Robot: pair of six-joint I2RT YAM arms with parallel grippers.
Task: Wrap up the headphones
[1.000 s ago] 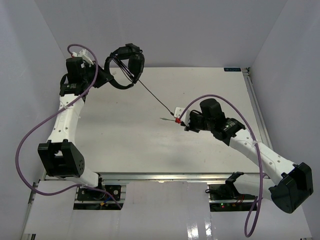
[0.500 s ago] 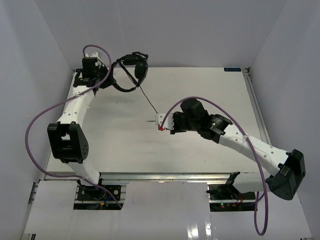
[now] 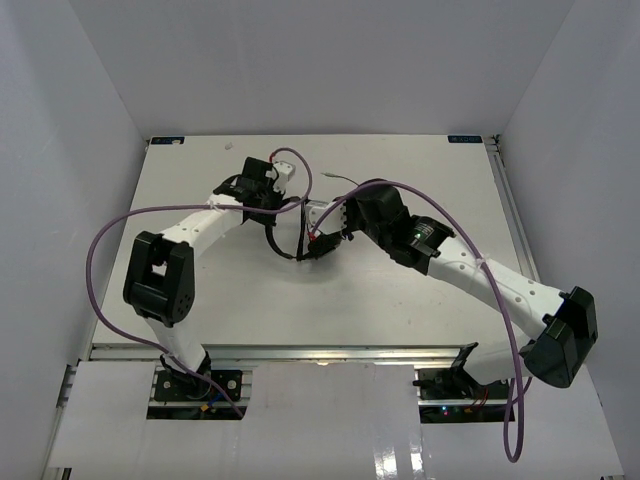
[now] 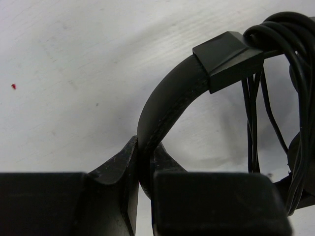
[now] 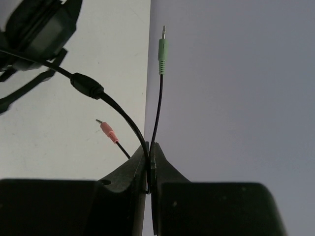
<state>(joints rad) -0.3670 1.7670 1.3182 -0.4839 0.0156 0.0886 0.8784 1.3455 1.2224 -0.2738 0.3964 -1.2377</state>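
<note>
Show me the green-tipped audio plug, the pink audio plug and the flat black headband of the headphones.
green-tipped audio plug (image 5: 162,51): right wrist view, on its green sleeve.
pink audio plug (image 5: 109,132): right wrist view, on its pink sleeve.
flat black headband (image 4: 170,98): left wrist view, on its curved middle stretch.

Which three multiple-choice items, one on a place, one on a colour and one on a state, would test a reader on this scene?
1. Where do the left fingers hold the small black over-ear headphones?
A. on an earcup
B. on the thin curved headband
C. on a plug

2. What colours are the two small plugs on the long thin black cord?
A. green and pink
B. blue and yellow
C. both white

3. How are the right fingers?
A. wide open
B. shut on an earcup
C. shut on the cord

Answers: 1 B, the left wrist view shows the headband clamped; 2 A, both show in the right wrist view; 3 C, the cord runs between the closed fingers.
</note>
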